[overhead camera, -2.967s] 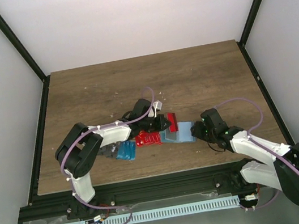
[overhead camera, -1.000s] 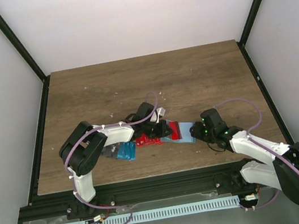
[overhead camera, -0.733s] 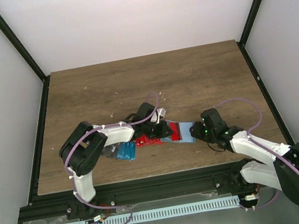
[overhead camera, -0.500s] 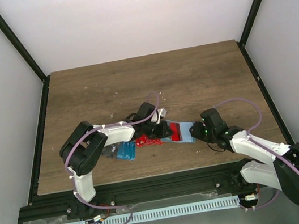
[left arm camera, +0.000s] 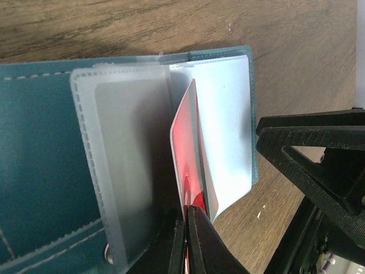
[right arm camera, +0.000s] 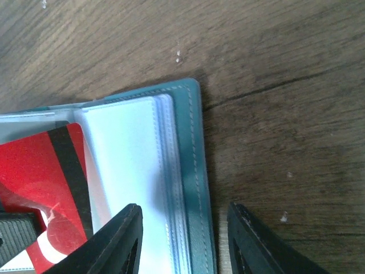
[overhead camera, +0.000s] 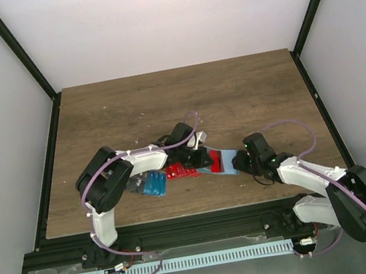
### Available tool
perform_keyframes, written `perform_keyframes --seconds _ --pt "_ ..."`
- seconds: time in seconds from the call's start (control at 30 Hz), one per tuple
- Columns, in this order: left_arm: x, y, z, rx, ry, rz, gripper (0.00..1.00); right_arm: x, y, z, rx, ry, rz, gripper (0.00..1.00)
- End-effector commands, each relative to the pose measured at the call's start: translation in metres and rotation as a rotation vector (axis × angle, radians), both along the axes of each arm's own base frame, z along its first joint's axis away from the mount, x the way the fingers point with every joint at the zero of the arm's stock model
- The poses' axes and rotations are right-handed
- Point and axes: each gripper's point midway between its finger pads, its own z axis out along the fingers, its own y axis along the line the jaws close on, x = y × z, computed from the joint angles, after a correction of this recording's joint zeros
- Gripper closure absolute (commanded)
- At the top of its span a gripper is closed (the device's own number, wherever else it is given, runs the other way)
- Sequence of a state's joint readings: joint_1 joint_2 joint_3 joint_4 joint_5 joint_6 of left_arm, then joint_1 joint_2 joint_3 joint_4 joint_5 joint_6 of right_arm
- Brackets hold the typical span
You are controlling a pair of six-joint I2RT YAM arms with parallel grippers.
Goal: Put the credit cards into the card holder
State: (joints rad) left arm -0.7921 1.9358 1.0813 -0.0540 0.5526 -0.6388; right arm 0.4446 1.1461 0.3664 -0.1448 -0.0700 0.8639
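One red card (right arm camera: 28,165): black stripe (right arm camera: 71,165), right wrist only.

This looks like a robot lab. A wooden table (overhead camera: 232,93) sits between plain white walls (overhead camera: 163,20) and black frame bars (overhead camera: 16,45) (two robot arms (overhead camera: 141,161) are bolted to a rail (overhead camera: 206,231) at its edge).

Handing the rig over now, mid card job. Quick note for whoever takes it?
Left pincer: shut on a glossy red credit card, edge-on among the clear plastic sleeves of the open teal-blue card holder.
Right pincer: open, straddling the holder's edge.
Done: cannot tell if any card is sleeved yet.
Left: seat this card, then the loose red cards and blue cards lying beside the holder.
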Motion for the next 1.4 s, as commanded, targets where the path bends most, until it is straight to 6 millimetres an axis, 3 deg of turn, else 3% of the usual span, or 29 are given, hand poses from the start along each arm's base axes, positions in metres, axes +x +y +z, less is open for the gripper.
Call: perform_keyframes --seconds 0.0,0.47,0.97,1.37 --pt "-0.012 0.007 -0.023 0.079 0.047 -0.034 0.96 0.016 0.002 0.012 -0.013 -0.049 0.004 0.57" --pt "-0.018 0.014 -0.022 0.128 0.068 -0.059 0.96 0.022 0.008 0.006 -0.013 -0.038 0.023 0.57" --pt "-0.014 -0.004 -0.028 0.115 0.074 -0.100 0.96 0.022 0.014 0.007 0.007 -0.040 0.050 0.58" --pt "-0.013 -0.006 -0.034 0.121 0.081 -0.102 0.96 0.025 0.017 0.007 0.008 -0.038 0.068 0.58"
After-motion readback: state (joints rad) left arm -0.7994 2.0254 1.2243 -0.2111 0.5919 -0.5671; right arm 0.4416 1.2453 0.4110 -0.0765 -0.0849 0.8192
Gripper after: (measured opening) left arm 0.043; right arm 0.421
